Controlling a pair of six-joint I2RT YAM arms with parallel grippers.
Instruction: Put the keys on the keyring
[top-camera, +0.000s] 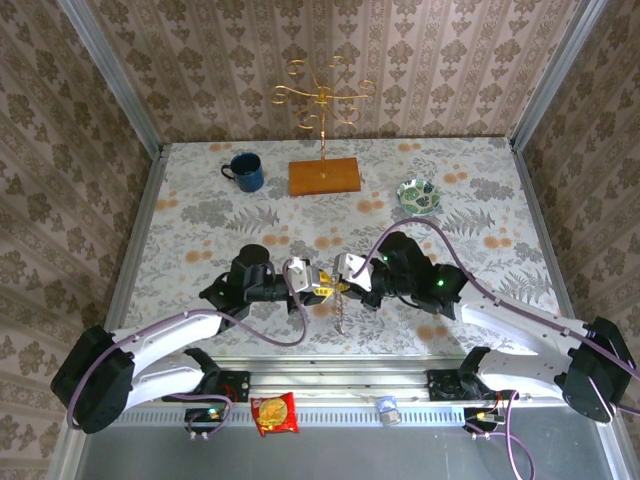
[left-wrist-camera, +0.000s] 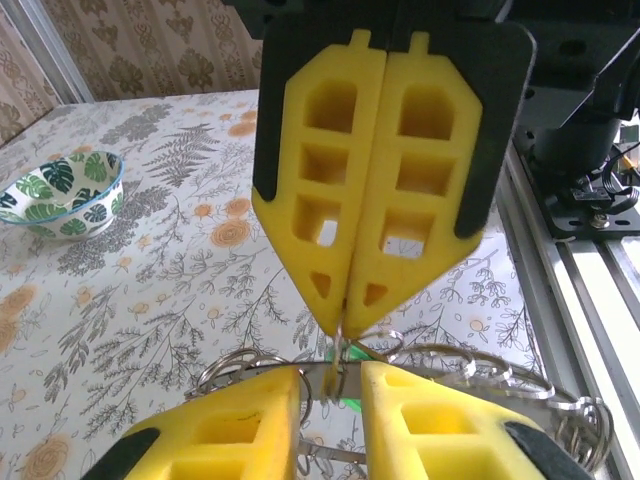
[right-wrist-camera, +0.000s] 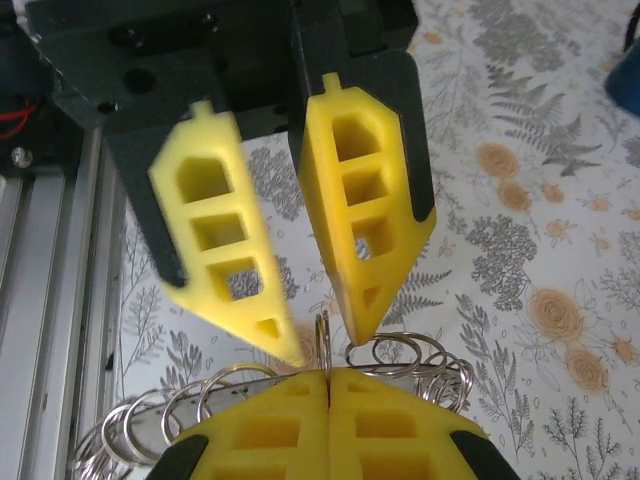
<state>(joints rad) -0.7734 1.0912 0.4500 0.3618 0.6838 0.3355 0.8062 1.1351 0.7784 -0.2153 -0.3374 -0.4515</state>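
Damask-papered walls (top-camera: 200, 60) close in the table (top-camera: 200, 215) on three sides, meeting its floral cloth at the back and side edges. A metal rail (top-camera: 340, 375) runs along the near edge. Most of the cloth is bare, with open floor left and right of the centre and across the middle band.

The two arms reach in from the near corners and meet just ahead of the rail. Along the back edge stand a gold wire stand on a wooden base (top-camera: 324, 176), a blue mug (top-camera: 244, 172) to its left and a leaf-patterned bowl (top-camera: 418, 195) to its right. All three are well apart from the grippers. A red snack packet (top-camera: 274, 413) lies below the rail.

The left gripper (top-camera: 318, 284) and right gripper (top-camera: 341, 280) face each other tip to tip. The right one's yellow pads (right-wrist-camera: 390, 425) are pressed together, pinching one ring of the keyring (top-camera: 341, 308). This is a flat metal band strung with silver wire rings, and its free end dangles toward the rail.

The left gripper's fingers (right-wrist-camera: 225, 250) stand apart, one blurred, with the upright ring in the gap between them. A speck of bright green (left-wrist-camera: 350, 403) shows beneath the rings. Whether it is a key cannot be told.
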